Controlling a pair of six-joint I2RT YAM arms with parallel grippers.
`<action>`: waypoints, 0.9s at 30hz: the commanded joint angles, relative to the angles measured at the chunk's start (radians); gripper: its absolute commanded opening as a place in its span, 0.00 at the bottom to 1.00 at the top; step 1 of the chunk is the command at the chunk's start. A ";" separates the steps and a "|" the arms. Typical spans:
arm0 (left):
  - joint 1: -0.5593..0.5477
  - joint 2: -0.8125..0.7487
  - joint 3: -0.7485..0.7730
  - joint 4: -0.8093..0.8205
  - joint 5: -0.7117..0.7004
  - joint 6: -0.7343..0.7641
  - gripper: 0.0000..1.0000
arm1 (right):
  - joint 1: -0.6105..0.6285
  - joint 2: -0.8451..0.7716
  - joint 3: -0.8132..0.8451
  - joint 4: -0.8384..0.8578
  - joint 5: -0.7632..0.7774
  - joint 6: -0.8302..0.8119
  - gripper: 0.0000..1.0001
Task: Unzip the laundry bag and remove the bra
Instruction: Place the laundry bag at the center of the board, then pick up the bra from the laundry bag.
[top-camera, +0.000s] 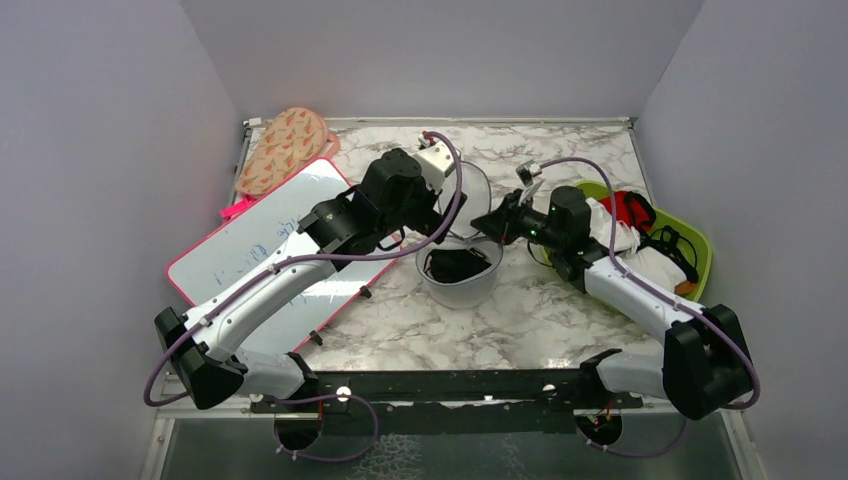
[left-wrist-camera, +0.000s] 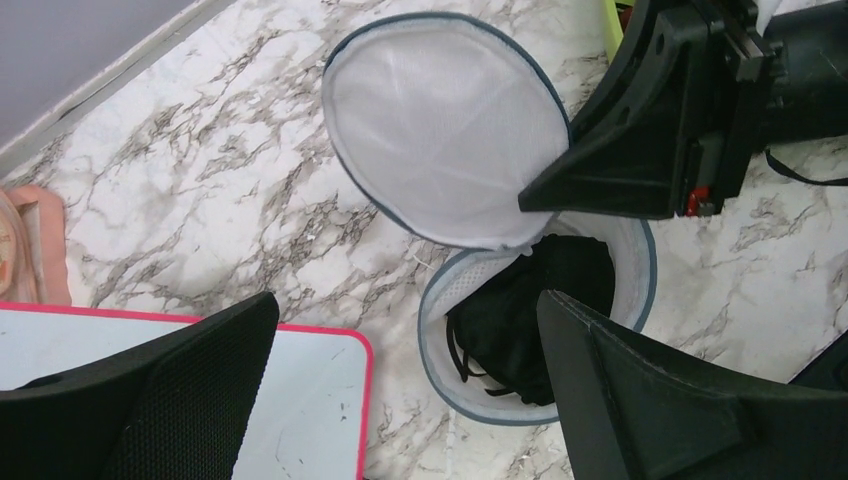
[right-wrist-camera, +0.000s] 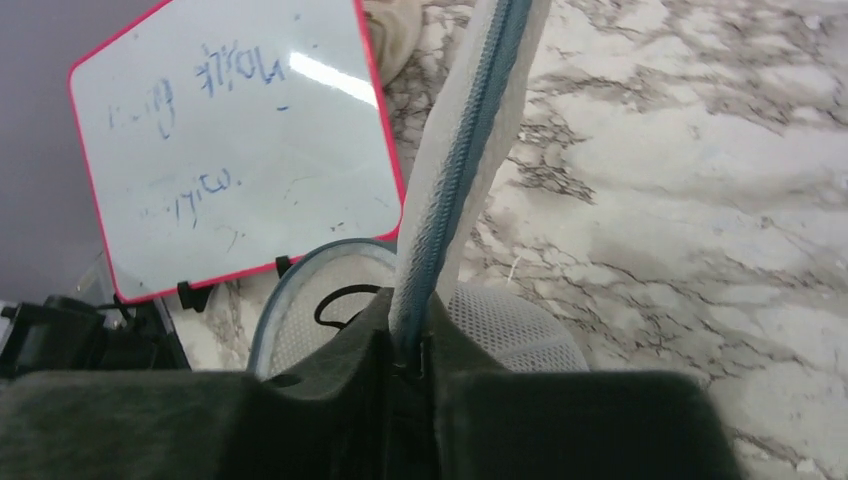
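The laundry bag (top-camera: 458, 287) stands mid-table, a white mesh drum with its top open. Its round lid (top-camera: 470, 192) is tipped up behind it. The black bra (top-camera: 455, 265) lies inside. My right gripper (top-camera: 492, 222) is shut on the lid's zippered edge (right-wrist-camera: 470, 140) and holds it upright; it appears in the right wrist view (right-wrist-camera: 410, 345). My left gripper (left-wrist-camera: 408, 300) is open and empty, hovering above the bag's rim (left-wrist-camera: 440, 370). The bra (left-wrist-camera: 520, 320) and the lid (left-wrist-camera: 440, 130) show below it. A black strap (right-wrist-camera: 340, 298) shows inside the bag.
A pink-framed whiteboard (top-camera: 265, 250) lies left of the bag, under the left arm. A patterned mitt (top-camera: 285, 148) lies at the back left. A lime-green tray (top-camera: 702, 245) at the right holds a dark red cloth (top-camera: 630, 208) and a white cloth (top-camera: 650, 262). Walls enclose three sides.
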 joint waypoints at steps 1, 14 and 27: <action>0.007 0.012 -0.018 0.048 -0.009 0.028 0.99 | -0.060 0.033 0.004 -0.021 0.083 0.017 0.20; 0.170 0.063 -0.277 0.277 0.268 0.011 0.99 | -0.097 -0.004 0.303 -0.670 0.204 -0.094 1.00; 0.219 0.214 -0.317 0.290 0.440 -0.079 0.65 | -0.056 0.031 0.247 -0.568 -0.313 -0.075 0.73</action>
